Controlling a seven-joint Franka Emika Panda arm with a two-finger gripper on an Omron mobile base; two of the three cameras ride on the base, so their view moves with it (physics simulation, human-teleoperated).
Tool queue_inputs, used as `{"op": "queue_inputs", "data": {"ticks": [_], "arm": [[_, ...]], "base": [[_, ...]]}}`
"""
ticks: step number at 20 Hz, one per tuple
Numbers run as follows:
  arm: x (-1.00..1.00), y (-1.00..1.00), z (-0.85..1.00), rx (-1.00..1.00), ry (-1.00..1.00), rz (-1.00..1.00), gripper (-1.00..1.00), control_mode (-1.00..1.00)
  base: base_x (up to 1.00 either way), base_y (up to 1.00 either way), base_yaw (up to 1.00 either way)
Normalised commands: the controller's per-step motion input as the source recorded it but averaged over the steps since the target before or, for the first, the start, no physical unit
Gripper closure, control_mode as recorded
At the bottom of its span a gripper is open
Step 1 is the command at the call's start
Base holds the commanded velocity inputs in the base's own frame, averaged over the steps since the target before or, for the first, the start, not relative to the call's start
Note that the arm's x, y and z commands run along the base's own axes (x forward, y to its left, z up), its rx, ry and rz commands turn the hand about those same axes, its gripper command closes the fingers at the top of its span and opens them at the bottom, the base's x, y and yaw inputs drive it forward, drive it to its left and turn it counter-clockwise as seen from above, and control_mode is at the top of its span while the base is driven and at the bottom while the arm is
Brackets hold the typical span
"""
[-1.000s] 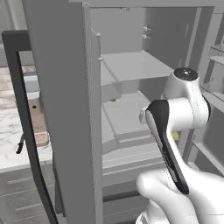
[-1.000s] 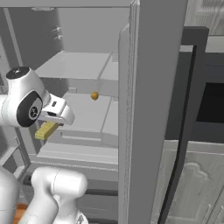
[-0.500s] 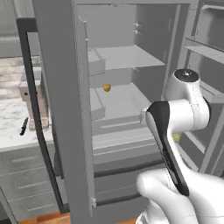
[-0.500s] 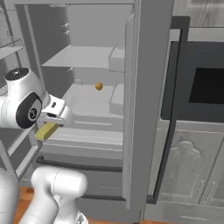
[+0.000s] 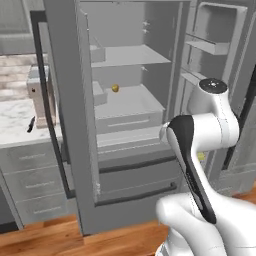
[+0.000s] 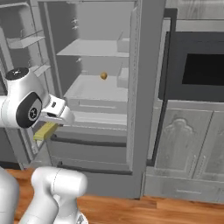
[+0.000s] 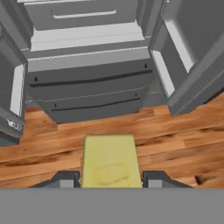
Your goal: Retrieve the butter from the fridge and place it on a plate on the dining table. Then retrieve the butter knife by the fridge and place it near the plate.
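Note:
My gripper (image 7: 111, 180) is shut on the butter (image 7: 111, 159), a yellow stick lying between the two dark fingertips (image 7: 65, 179). It hangs above the wooden floor in front of the fridge (image 7: 92, 83). From the right base view the butter (image 6: 46, 130) pokes down and left out of the gripper (image 6: 48, 127), lower than the fridge's (image 6: 96, 87) lower shelf. In the left base view a yellow bit of butter (image 5: 201, 156) peeks from behind the arm. The fridge (image 5: 125, 105) stands with both doors open. The butter knife (image 5: 31, 124) lies dark on the marble counter left of it. The plate and dining table are out of view.
A small orange ball (image 5: 115, 88) (image 6: 103, 75) sits on a fridge shelf. The open left door (image 5: 70, 110) and right door (image 5: 220, 45) flank the arm. A boxy appliance (image 5: 39, 95) stands by the knife. A black wall oven (image 6: 197, 65) and grey cabinets (image 6: 183, 148) are right of the fridge.
The whole picture has shifted: the base has backed away from the fridge, which now looks farther off. The arm keeps its pose with the butter still in the gripper.

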Motion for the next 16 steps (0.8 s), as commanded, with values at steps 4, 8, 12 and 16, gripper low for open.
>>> {"op": "queue_inputs", "data": {"ticks": [4, 8, 12, 16], "arm": [[0.00, 0.00, 0.00, 0.00, 0.00, 0.00, 1.00, 1.00], [0.00, 0.00, 0.00, 0.00, 0.00, 0.00, 1.00, 1.00], [0.00, 0.00, 0.00, 0.00, 0.00, 0.00, 1.00, 1.00], [0.00, 0.00, 0.00, 0.00, 0.00, 0.00, 1.00, 1.00]], "base": [[-0.72, 0.15, 0.00], [-0.64, 0.17, -0.07], [-0.46, 0.09, -0.24], [-0.43, 0.00, -0.48]]}}
